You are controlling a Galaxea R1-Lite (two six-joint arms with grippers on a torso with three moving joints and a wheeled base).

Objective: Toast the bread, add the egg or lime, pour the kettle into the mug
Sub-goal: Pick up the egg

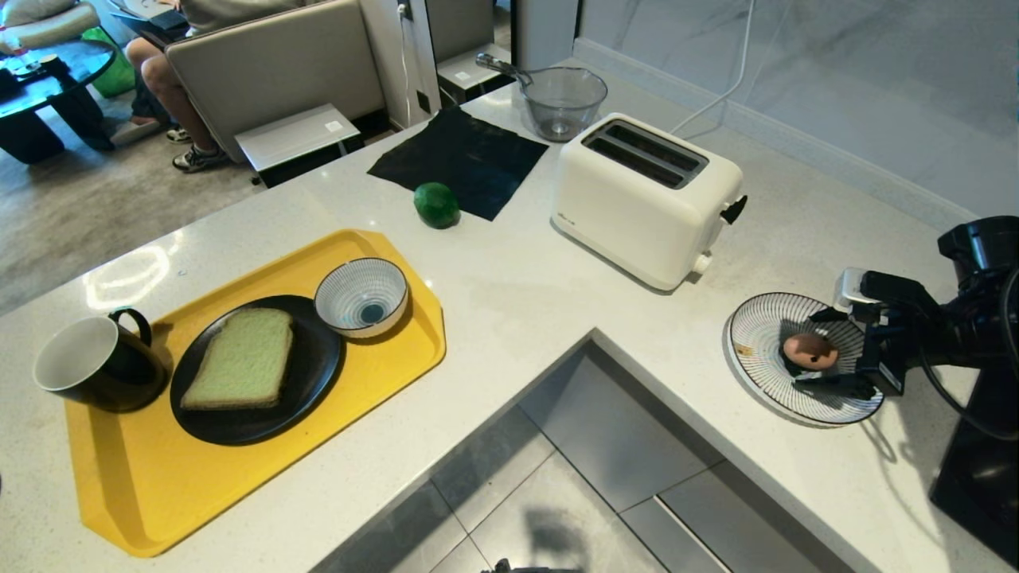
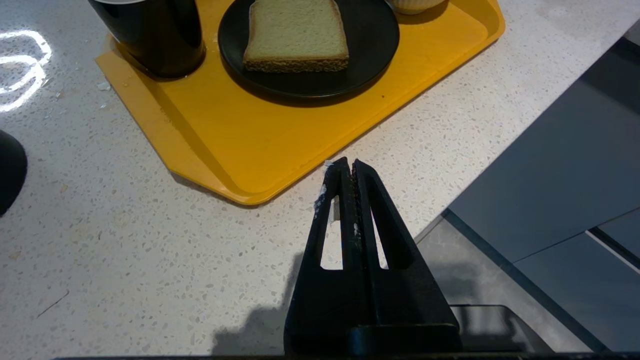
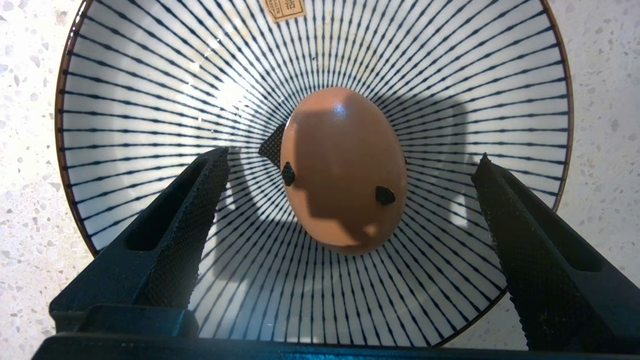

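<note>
The right gripper (image 3: 350,160), jaws wide apart, straddles the pinkish-tan egg (image 3: 342,170) in a striped white plate (image 3: 125,75); an off-centre squeeze could roll the egg away.

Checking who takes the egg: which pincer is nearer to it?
Right. The right pincer straddles the egg in the striped plate, open. The left pincer sits shut by the yellow tray, far away.

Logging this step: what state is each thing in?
bread: on black plate, untoasted
toaster: slots empty
mug: empty
egg: lying in striped dish, ungripped
lime: loose on counter
right gripper: jaws open around egg
left gripper: jaws shut, empty
</note>
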